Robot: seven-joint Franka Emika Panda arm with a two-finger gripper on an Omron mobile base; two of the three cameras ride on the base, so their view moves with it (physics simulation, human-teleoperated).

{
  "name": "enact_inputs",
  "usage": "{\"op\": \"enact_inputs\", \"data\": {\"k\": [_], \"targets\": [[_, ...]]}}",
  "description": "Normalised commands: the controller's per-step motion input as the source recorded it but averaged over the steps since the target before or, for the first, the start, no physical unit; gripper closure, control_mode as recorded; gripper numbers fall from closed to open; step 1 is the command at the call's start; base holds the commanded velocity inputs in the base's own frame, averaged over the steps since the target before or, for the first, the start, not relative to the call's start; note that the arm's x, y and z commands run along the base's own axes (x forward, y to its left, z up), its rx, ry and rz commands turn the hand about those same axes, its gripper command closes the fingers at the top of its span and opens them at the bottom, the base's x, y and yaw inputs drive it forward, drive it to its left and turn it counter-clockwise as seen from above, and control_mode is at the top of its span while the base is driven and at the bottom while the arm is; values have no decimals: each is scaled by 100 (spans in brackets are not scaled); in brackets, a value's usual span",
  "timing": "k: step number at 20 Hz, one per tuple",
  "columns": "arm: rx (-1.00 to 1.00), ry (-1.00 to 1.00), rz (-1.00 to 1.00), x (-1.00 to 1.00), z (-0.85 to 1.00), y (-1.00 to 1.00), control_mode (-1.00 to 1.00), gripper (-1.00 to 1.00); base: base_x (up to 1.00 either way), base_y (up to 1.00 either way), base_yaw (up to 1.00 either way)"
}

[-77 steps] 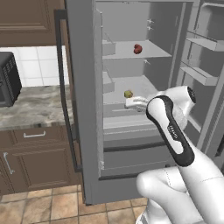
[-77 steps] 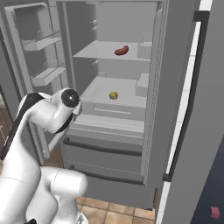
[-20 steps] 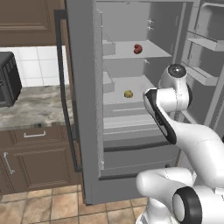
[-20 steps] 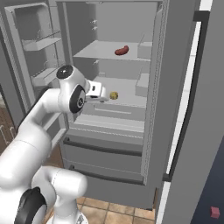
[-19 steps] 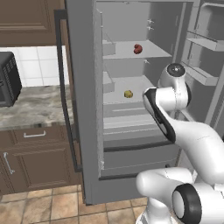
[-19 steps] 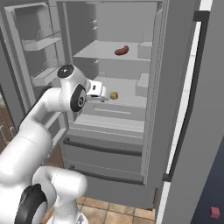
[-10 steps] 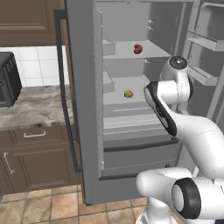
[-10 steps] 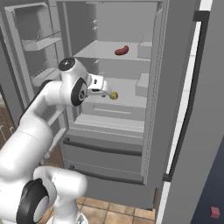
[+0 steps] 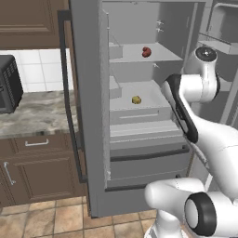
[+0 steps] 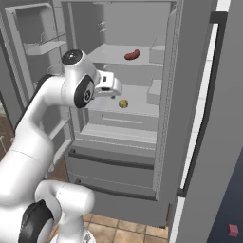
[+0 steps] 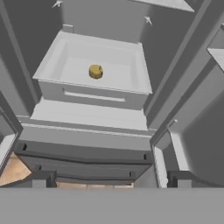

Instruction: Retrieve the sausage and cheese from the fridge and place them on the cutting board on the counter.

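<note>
The fridge (image 9: 139,153) stands with both doors swung wide. On its upper shelf lies the reddish-brown sausage (image 9: 146,51) (image 10: 132,54). One shelf lower sits the small yellow cheese (image 9: 136,99) (image 10: 123,103) (image 11: 95,71), alone on a white shelf. My gripper (image 10: 115,89) hovers open just in front of that shelf, a little above and left of the cheese in the right base view, with nothing between its fingers. The counter (image 9: 32,111) is to the left of the fridge. The cutting board is out of view.
The left fridge door (image 9: 86,93) with its dark bar handle stands between the counter and the shelves. The right door (image 10: 209,118) fills the other side. A black appliance (image 9: 9,83) sits on the counter. Closed drawers (image 11: 83,153) lie below the cheese shelf.
The arm has lifted and the hand has risen from cheese-shelf height to slightly above it. The gripper has stayed open. The sausage and cheese have not moved.
</note>
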Motion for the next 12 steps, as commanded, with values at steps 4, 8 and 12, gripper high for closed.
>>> {"op": "enact_inputs", "data": {"k": [4,8,12], "targets": [[-4,0,4,-72,16,0,-100,-100,0,0,0],[-3,0,4,-62,5,0,-100,-100,0,0,0],[0,-1,5,-56,6,0,-100,-100,0,0,0]]}}
